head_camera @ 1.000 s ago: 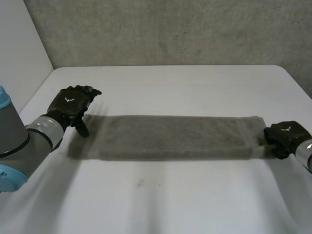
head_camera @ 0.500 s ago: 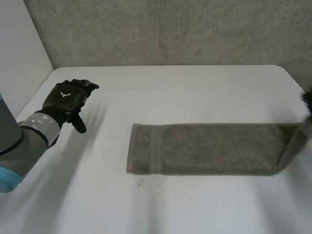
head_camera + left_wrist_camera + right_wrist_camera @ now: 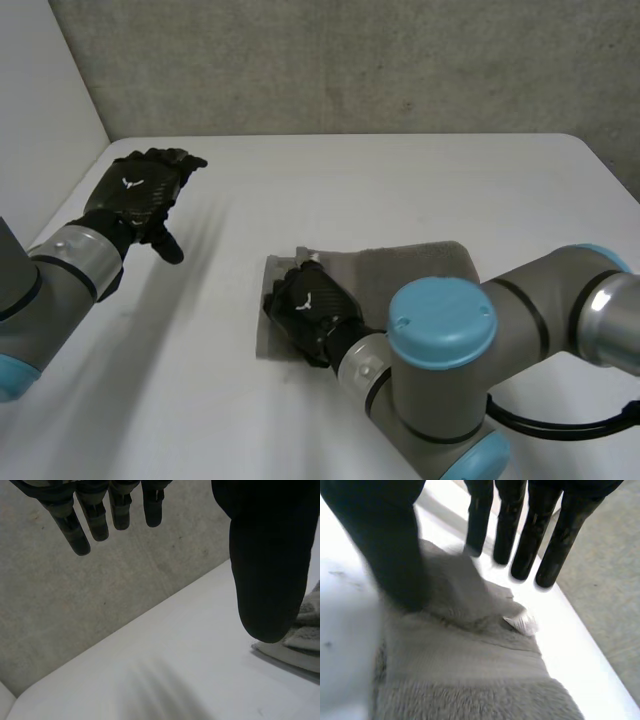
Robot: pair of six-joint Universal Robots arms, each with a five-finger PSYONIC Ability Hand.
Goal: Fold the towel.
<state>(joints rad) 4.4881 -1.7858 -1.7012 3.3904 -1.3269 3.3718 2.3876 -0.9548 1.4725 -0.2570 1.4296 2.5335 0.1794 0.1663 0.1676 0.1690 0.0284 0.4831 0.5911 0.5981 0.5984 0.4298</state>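
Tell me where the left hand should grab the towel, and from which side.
Probably the far corner of the towel at its left end, coming low from the left. It lies flat, its loose edges seem stacked there, and that corner is bare beside the right hand.

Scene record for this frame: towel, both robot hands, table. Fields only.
towel: grey towel, doubled over on itself, lying on the table
label: white label at the towel's edge, near the right robot hand's fingertips
right robot hand: right robot hand on the towel's end opposite the fold, fingers straight, thumb resting on a raised ridge of cloth
left robot hand: left robot hand raised over bare table, apart from the towel, fingers straight, holding nothing
table: white table
fold status: one fold made, edges not neatly lined up
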